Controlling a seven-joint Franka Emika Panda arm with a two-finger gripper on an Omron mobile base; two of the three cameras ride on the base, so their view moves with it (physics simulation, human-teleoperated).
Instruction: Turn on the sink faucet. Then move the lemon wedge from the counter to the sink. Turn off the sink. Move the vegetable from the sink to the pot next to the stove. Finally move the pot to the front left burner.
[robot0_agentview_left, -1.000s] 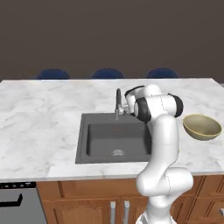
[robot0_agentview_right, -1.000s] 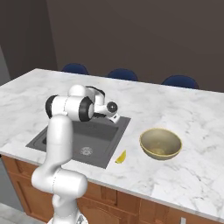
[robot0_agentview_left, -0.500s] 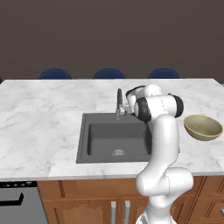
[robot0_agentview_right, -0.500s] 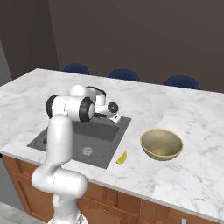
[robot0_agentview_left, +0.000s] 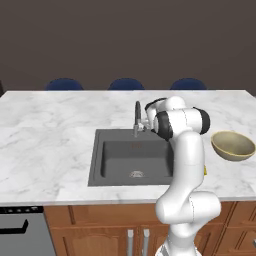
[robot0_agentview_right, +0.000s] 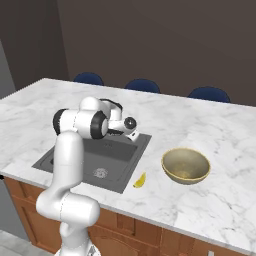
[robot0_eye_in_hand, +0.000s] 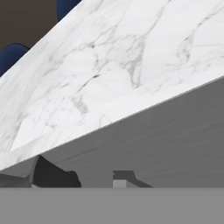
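The dark gooseneck sink faucet (robot0_agentview_left: 137, 114) stands at the back rim of the grey sink (robot0_agentview_left: 120, 156) (robot0_agentview_right: 112, 162), and no water shows. My gripper (robot0_agentview_left: 145, 123) (robot0_agentview_right: 133, 134) hangs just right of the faucet, over the basin's back edge. In the hand view my gripper (robot0_eye_in_hand: 87, 179) has its tips apart, with only the sink wall (robot0_eye_in_hand: 175, 140) between them. The yellow lemon wedge (robot0_agentview_right: 140, 180) (robot0_agentview_left: 205, 171) lies on the white marble counter (robot0_agentview_left: 50, 135) (robot0_eye_in_hand: 109, 65) between the sink and the bowl. The pot, stove and vegetable are out of view.
A tan bowl (robot0_agentview_left: 232, 145) (robot0_agentview_right: 186, 165) sits on the counter right of the sink. Blue chair backs (robot0_agentview_left: 125, 84) (robot0_agentview_right: 142, 85) line the far side. A dishwasher front (robot0_agentview_left: 20, 230) is under the counter at lower left.
The hand has shifted only very slightly beside the faucet. Nothing else has moved.
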